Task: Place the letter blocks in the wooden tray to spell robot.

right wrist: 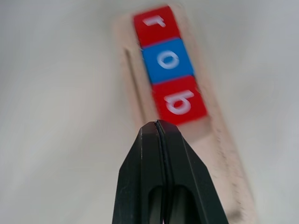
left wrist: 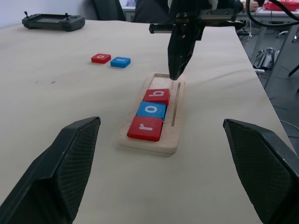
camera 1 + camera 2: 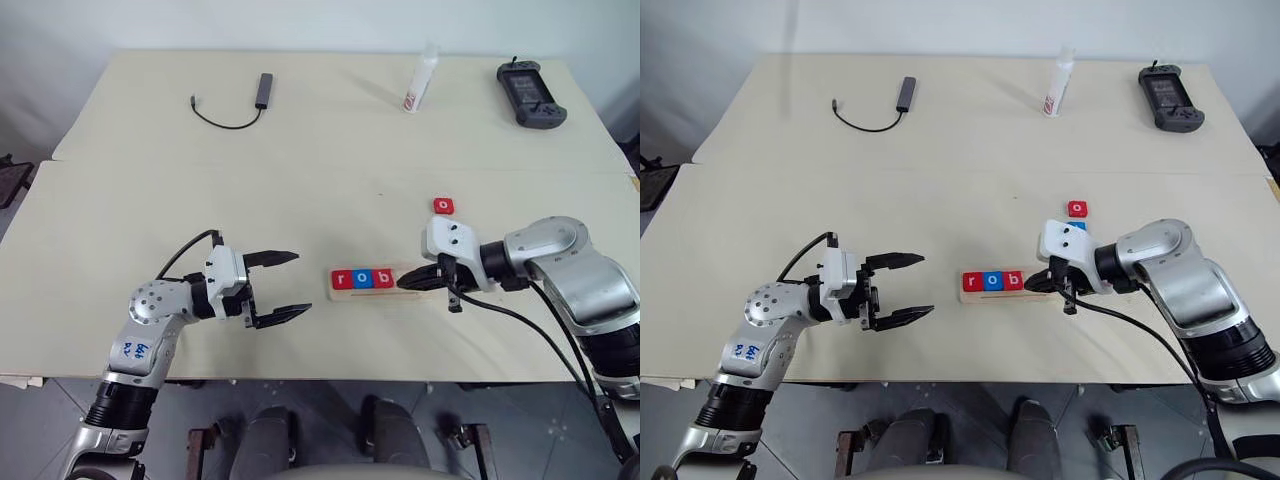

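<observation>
Tray (image 2: 174,135) holding r, o, b. Right tool (image 3: 404,282) pressed together, empty, above tray's bare end. Left tool (image 3: 287,284) spread apart, empty.

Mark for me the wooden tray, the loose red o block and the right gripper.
wooden tray (image 2: 176,122): left wrist view, bare wood beside the groove.
red o block (image 3: 443,206): left eye view, its top face.
right gripper (image 1: 159,128): right wrist view, tip of its closed fingers.
</observation>
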Robot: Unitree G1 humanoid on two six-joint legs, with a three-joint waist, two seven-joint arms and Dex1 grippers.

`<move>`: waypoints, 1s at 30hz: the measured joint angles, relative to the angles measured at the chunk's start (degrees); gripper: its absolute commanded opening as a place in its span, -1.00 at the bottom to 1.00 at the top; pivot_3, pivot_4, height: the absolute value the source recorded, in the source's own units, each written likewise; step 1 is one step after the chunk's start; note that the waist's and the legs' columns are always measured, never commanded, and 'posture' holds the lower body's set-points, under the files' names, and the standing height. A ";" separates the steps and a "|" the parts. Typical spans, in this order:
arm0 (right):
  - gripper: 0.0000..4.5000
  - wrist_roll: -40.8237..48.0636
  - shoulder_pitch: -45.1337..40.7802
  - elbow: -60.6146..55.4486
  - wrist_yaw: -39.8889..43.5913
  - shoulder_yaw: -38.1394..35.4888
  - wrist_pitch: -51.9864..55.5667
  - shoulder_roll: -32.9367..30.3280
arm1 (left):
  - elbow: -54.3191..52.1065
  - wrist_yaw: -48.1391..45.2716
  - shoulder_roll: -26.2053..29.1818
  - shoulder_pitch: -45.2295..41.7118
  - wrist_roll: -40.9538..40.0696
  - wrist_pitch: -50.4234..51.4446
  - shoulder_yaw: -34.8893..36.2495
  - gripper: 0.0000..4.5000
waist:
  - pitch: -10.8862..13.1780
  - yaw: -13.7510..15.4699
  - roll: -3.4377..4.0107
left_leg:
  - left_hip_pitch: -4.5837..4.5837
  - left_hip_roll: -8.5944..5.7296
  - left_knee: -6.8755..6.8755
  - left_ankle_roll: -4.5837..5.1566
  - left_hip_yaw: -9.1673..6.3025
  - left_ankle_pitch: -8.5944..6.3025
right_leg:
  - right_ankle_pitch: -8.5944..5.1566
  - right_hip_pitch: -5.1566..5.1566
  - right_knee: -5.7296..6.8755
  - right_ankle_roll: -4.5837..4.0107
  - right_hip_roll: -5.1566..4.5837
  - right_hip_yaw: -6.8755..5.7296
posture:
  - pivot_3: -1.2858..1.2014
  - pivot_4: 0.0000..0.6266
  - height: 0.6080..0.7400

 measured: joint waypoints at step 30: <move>-0.99 3.26 3.81 5.26 -8.98 -8.66 -6.12 2.12 | 0.53 -0.87 0.05 -1.54 0.00 0.10 -0.05 1.00 | 0.01 0.01 -0.02 | 0.02 -0.01 0.00 0.00 0.03 0.00 | 0.00 0.00 0.01 0.00 0.00 0.01 | 0.03 -0.52 1.00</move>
